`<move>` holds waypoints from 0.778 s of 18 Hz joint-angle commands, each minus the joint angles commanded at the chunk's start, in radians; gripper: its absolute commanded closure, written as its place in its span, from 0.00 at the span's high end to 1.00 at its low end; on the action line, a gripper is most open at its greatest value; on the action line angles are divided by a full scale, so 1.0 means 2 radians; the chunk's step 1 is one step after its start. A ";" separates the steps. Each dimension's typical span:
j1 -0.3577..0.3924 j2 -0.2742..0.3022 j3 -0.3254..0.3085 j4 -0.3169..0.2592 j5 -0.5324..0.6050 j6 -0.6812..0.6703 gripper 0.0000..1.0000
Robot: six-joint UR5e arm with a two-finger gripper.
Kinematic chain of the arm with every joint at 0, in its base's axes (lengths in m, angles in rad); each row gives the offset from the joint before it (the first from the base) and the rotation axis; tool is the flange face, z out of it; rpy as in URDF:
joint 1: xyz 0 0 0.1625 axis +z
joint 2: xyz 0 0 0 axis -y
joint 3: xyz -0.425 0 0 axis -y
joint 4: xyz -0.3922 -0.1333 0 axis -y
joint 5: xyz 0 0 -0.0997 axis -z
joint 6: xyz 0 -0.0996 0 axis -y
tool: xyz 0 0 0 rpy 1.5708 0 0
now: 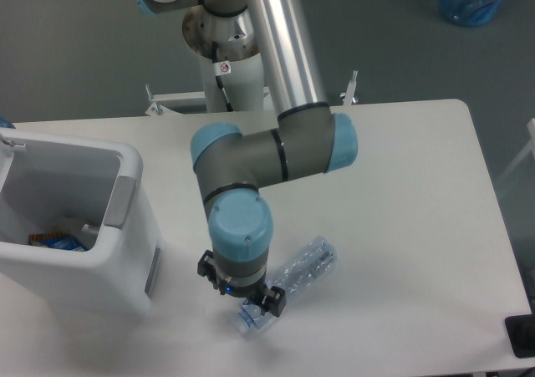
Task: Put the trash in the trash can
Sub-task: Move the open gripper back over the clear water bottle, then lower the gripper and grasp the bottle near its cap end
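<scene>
Camera view from above shows the pincer (242, 300) lowered onto the cap end of the bottle (305, 267), its fingers hidden beneath the blue-capped wrist joint, so whether they are spread or pinching the bottle cannot be told; only two dark lugs of the pincer body stick out at either side of the wrist. The crushed clear bottle lies flat on the white desk (401, 193), slanting from its bluish cap near the front edge up and to the right; its cap end sits directly under the pincer, and the rest of its body extends clear of the arm on the right. The trash can (125, 252) stands on the desk well apart to the left of the bottle, its grey handle patch facing the arm; some coloured items lie inside it.
</scene>
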 joint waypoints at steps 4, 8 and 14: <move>-0.009 -0.013 0.008 0.014 0.015 0.028 0.96; -0.015 -0.031 0.008 0.061 0.024 0.040 0.98; -0.028 -0.046 0.008 0.064 0.066 0.041 0.96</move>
